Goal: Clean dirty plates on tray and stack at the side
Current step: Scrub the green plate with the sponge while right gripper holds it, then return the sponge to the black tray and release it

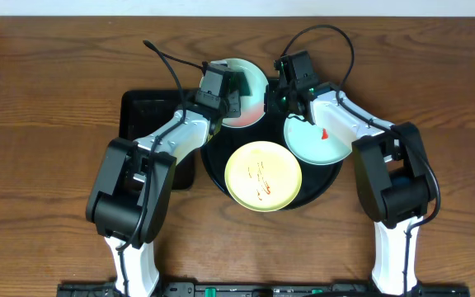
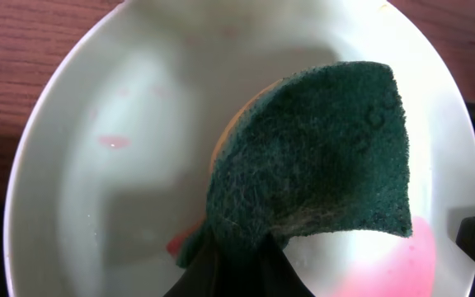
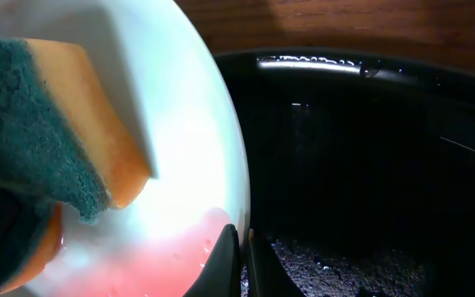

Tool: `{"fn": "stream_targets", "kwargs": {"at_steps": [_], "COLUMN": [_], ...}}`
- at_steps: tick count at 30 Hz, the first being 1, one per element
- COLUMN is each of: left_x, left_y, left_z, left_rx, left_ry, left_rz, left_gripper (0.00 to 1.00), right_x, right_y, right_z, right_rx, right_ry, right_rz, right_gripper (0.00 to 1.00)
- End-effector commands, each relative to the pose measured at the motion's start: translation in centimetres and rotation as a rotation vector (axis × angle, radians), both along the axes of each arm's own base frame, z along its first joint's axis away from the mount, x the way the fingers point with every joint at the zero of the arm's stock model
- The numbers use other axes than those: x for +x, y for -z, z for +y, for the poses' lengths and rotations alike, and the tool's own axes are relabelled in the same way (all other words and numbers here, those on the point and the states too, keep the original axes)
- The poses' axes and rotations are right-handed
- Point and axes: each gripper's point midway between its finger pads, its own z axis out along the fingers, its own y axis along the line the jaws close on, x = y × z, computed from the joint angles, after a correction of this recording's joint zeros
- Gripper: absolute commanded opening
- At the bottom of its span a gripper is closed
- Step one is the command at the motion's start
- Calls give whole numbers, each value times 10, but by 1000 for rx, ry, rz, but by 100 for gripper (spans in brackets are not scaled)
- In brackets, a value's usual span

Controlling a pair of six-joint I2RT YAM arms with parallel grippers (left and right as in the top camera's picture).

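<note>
Round black tray [image 1: 324, 181] is seen mid-frame on the desk [image 1: 48, 99]. Yellow plate [image 1: 262, 175], streaked red, is set lowest on it. A mint plate [image 1: 312, 144] with a red mark is noted to its upper right. The upper mint plate [image 2: 97, 206], smeared pink, is found at the tray's top edge. Its right rim is pinched by the right fingers [image 3: 242, 268], closed on it. A green sponge [image 2: 320, 157] is clamped in the left fingers [image 2: 237, 272] and held against that plate's face.
</note>
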Motion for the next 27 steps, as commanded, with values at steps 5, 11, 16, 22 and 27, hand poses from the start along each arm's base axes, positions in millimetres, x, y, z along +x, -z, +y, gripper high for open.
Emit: {"fn": "stream_targets", "kwargs": {"at_steps": [5,11,16,22,27], "left_x": [26,31,33,33,26], "left_y": [-28,-34,-37,-51,-95], "left_z": [28,32,34,33,33], "left_rx": [40,49,59,49,28], "left_ry": [-88,-109,-122,-121,-118], "left_rz": [-113,-145,-155,-178,-230], "left_gripper": [7,7,7,7,7], "right_x": [-6,-9,-12,-12,-12], "right_y": [9,13,14,17,17], "right_z": [3,-3,-4,-8,-8], "right_rx": [-24,-61,-70,-93,-93], "right_ry": [-36,-41,-46,-35,-35], "right_rz": [24,32,40,46,46], "right_gripper": [1,1,1,1,1]}}
